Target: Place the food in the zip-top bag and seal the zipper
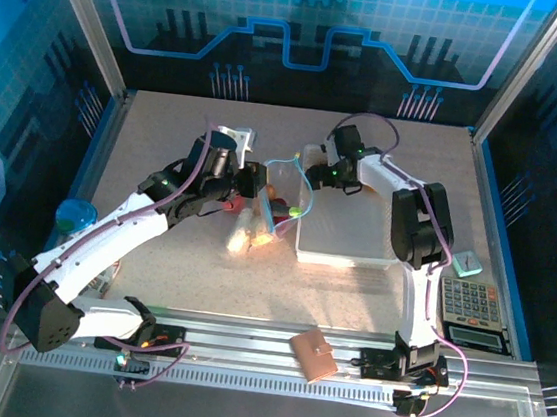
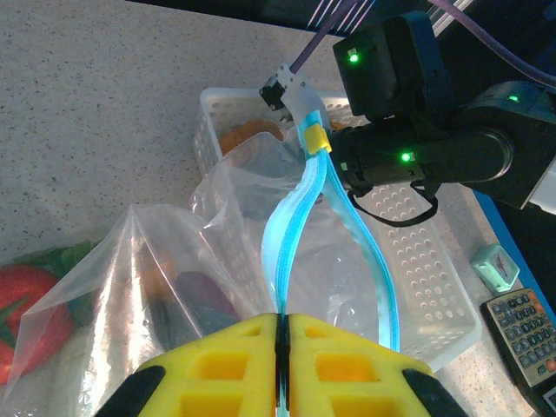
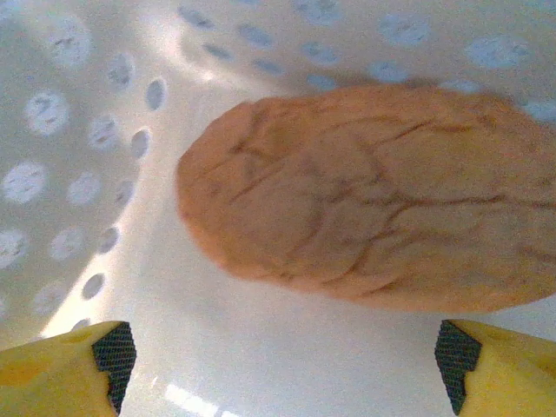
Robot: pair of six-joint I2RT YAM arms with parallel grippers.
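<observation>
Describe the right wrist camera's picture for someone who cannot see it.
A tan, wrinkled toy food lies in a white perforated basket. The right pincer is open, its yellow fingertips at the picture's bottom corners.

Overhead view: dim blue surround, table lit from above, glare on the basket at 6 o'clock. Left wrist view: sheen on the zip-top bag. Right wrist view: soft focus throughout.

Light-blue zipper, white perforated basket, tan food.
</observation>
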